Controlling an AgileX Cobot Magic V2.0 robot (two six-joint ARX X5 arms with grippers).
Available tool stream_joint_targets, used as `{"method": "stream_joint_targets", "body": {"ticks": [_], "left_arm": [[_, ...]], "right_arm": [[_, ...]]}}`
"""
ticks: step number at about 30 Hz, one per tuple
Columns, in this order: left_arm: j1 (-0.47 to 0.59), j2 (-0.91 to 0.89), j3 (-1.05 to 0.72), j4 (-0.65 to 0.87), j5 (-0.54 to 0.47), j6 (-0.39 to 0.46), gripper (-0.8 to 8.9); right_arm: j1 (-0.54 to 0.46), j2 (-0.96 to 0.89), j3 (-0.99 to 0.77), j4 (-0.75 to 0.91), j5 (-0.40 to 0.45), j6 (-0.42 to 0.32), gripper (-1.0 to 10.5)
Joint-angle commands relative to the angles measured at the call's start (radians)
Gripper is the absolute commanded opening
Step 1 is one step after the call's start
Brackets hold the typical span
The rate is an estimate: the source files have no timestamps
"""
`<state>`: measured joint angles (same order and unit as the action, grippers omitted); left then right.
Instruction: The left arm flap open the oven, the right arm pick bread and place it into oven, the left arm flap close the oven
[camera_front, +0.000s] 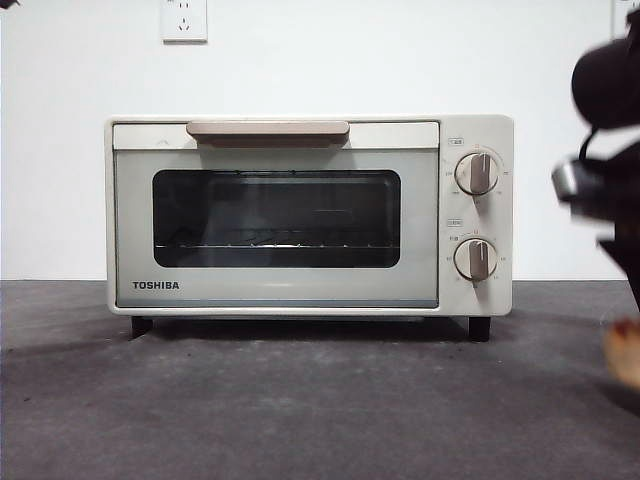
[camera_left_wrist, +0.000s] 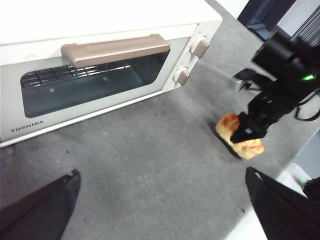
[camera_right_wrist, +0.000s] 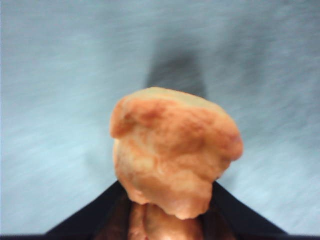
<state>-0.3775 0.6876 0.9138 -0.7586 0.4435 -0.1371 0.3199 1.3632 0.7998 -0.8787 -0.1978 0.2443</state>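
— On the grey tabletop (camera_front: 300, 410) we see the oven (camera_front: 300, 215) standing square, door shut, beige handle (camera_front: 268, 130) across the top of the dark window.

— And the bread (camera_left_wrist: 239, 137)?

— At about half past four from the oven, well apart from it, down by the tabletop. Our right hand (camera_left_wrist: 248, 135) is clamped on it; the right wrist view shows the golden lump filling the space between the two black jaws.

— In the front view?

— Only a blurred orange patch at the right edge, under the dark right arm (camera_front: 605, 150).

— The left hand (camera_left_wrist: 165, 200)?

— It hangs in front of the oven, jaws wide apart, holding nothing.
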Motion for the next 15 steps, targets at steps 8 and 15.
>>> {"method": "stream_joint_targets", "body": {"ticks": [8,15], "left_arm": [[-0.004,0.199,0.079,0.002,-0.001,0.014,3.38],[-0.010,0.411,0.211,-0.004,-0.001,0.028,0.10]], "right_arm": [[0.004,-0.371,0.027,-0.043,-0.126,0.010,1.5],[0.005,-0.651,0.027,-0.042,-0.200,0.026,1.5]]}}
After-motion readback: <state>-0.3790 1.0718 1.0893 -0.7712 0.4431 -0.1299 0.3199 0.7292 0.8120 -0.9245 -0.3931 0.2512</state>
